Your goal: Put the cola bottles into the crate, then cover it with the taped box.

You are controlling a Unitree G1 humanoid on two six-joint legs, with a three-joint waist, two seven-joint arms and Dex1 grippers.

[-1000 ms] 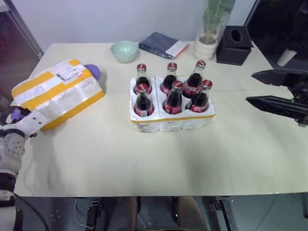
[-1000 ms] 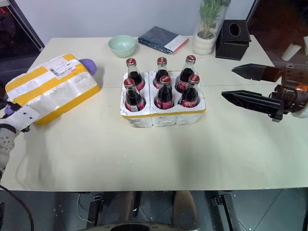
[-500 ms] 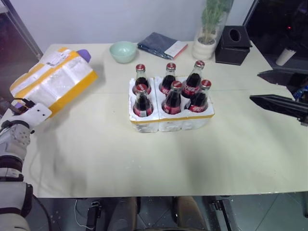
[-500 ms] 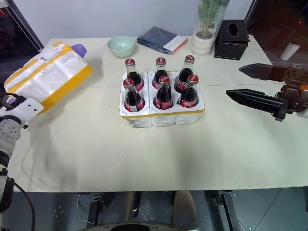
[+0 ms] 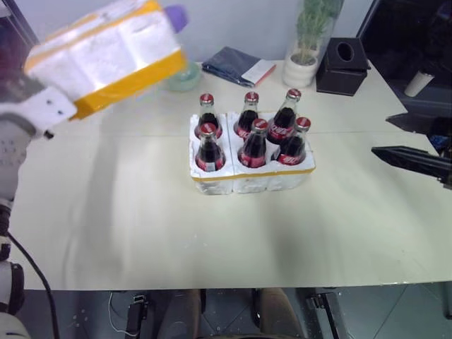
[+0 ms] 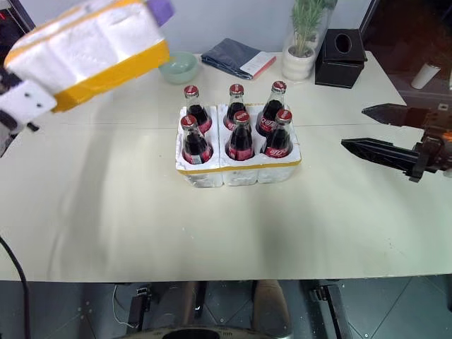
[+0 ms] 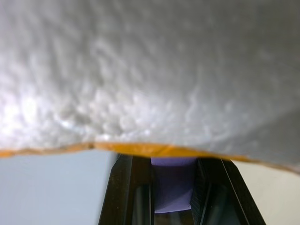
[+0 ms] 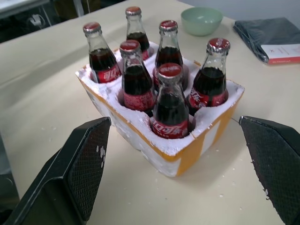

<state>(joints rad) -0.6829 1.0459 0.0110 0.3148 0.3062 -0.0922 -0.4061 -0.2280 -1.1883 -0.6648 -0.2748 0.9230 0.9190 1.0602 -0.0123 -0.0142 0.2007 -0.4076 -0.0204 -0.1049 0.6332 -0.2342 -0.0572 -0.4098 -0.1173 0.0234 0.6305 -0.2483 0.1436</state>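
Desk [image 5: 212, 240]: pale top; carries the crate at mid-width, toward the far half; small items along the far edge.
Box [image 5: 106, 53]: white foam with yellow tape bands, held in the air and tilted, above the desk's far-left corner region, well apart from the crate. In the left wrist view its foam underside and a yellow edge sit just over the fingers.
Crate [image 5: 251, 176]: low white foam tray, yellow band at the rim, standing on the desk; all six wells filled.
Bottles [image 5: 254, 145]: six, dark cola, red caps, upright in two rows of three, necks well above the crate rim.
Left hand [image 7: 173, 206]: clenched on the box at its near-left end; a purple piece shows between the black fingers.
Right hand [image 6: 385, 131]: released, fingers spread wide, hanging above the desk's right edge, level with the crate and apart from it.
Bowl [image 6: 178, 67]: green, far edge, partly behind the box.
Step in hand: loading looks done; covering is under way, box lifted but not yet over the crate.
Next move calls for: carrying the box across to above the crate, levelling it with the open side down, squaring it to the rim, then lowering straight so it clears all six caps.
Risk: a one-end grip on a tilted box may let it swing and knock a bottle.
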